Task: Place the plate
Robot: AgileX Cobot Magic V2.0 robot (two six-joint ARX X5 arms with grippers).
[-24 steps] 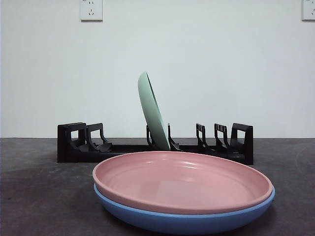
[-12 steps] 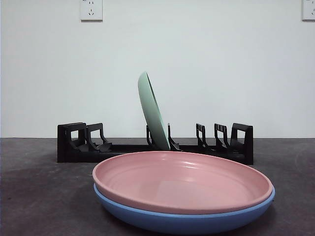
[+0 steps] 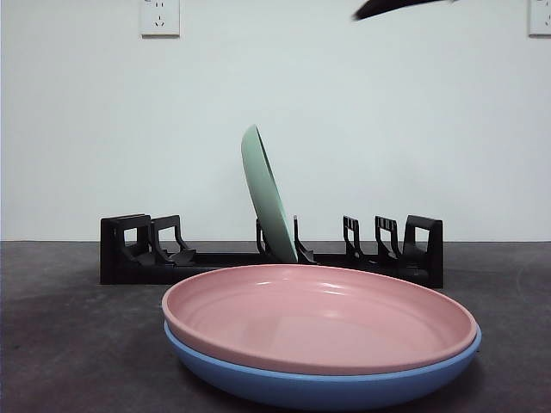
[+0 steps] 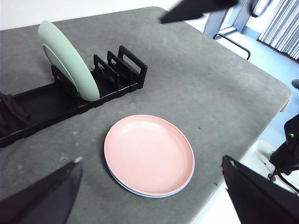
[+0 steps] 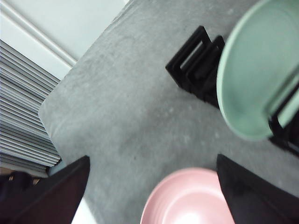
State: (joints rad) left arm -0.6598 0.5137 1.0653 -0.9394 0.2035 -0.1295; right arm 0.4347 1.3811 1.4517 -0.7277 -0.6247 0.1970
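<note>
Presently the desk (image 4: 196,79) carries a black rack (image 3: 271,252) with a green plate (image 3: 268,196) leaning in its slots, and a pink plate (image 3: 318,317) lying flat, face up, on a blue plate (image 3: 323,385), below both pairs of fingers, held apart and empty. Judging by this, the right gripper (image 5: 152,186) should move over to the green plate in the rack; the left gripper (image 4: 152,186) waits.
</note>
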